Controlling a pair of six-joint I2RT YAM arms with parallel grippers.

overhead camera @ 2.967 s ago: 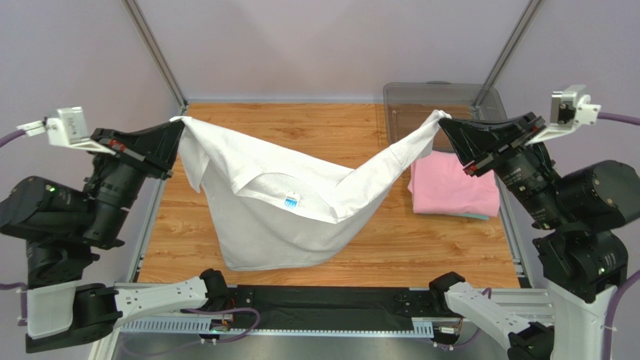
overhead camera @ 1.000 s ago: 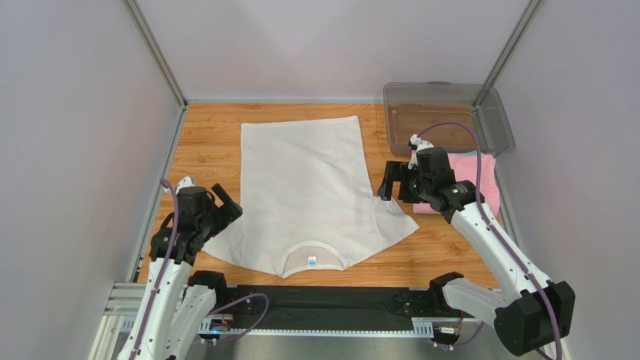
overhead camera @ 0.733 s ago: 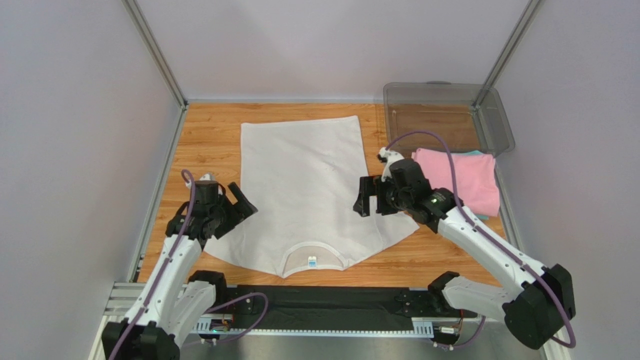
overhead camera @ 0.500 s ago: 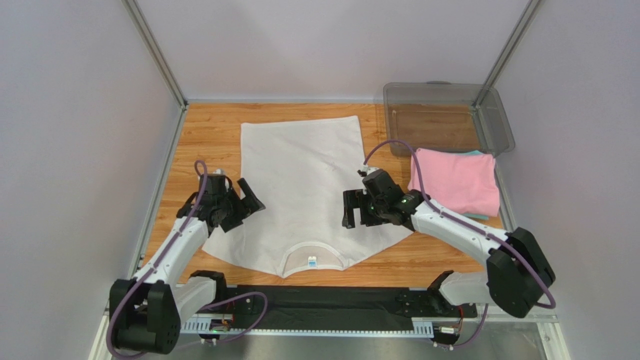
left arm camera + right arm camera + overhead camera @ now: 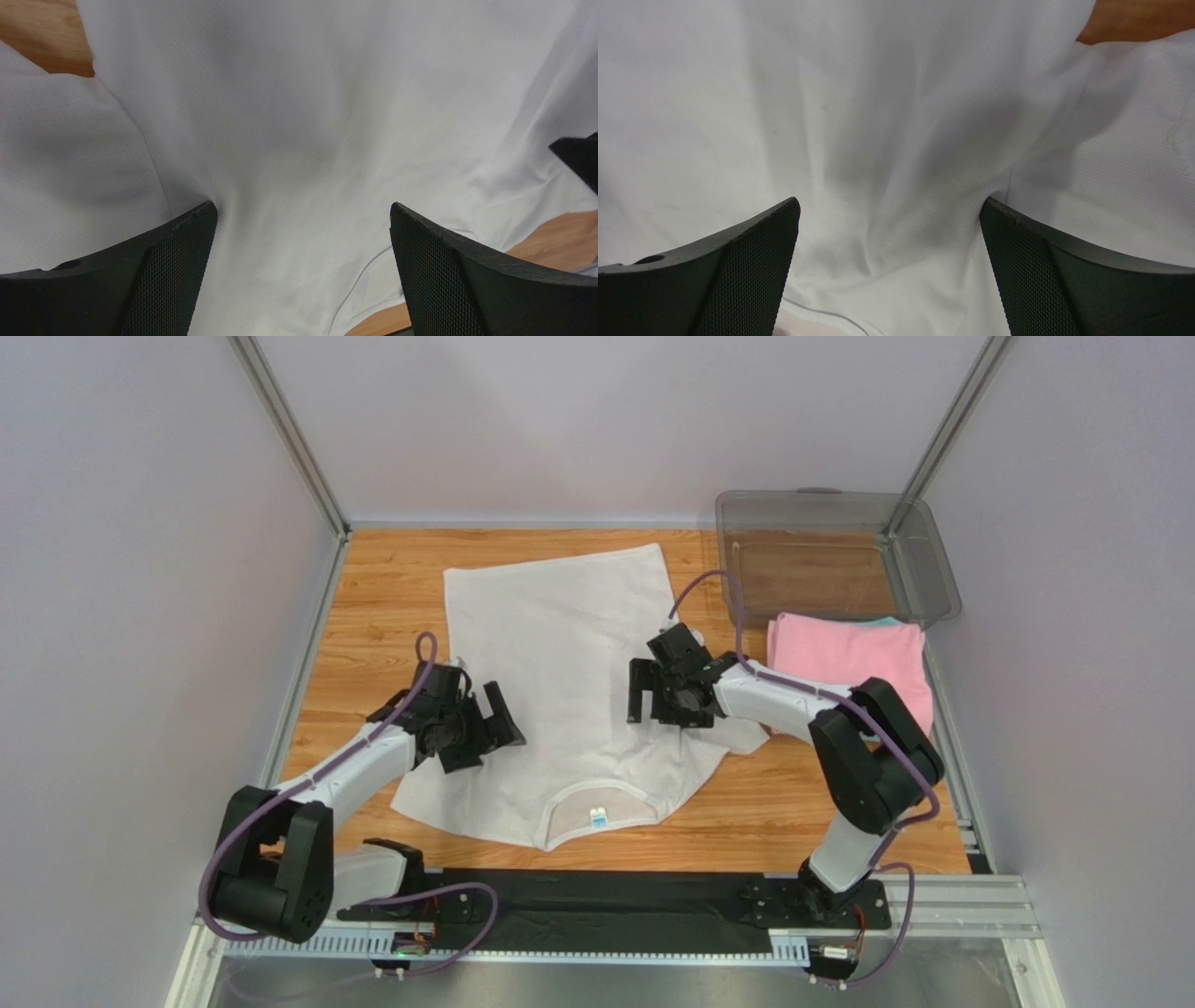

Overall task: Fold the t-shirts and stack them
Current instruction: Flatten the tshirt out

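The white t-shirt (image 5: 561,637) lies spread on the wooden table, collar and small blue tag (image 5: 599,815) toward the near edge. My left gripper (image 5: 481,727) is open, low over the shirt's left shoulder, with white fabric (image 5: 302,140) spanning the gap between its fingers (image 5: 151,276). Open as well, my right gripper (image 5: 655,695) sits over the right shoulder, where rumpled cloth (image 5: 892,140) lies between its fingers (image 5: 1046,273). The folded pink t-shirt (image 5: 853,667) rests at the right on a teal t-shirt, only a sliver (image 5: 881,622) of which shows.
A clear plastic bin (image 5: 828,546) stands at the back right corner, just behind the pink stack. Metal frame posts and purple walls enclose the table. Bare wood (image 5: 379,602) shows left of the shirt and along the near edge.
Both arms have reached inward from the sleeves onto the shirt's shoulders. The cloth has bunched toward the middle and the collar has shifted slightly right. Both grippers have opened.
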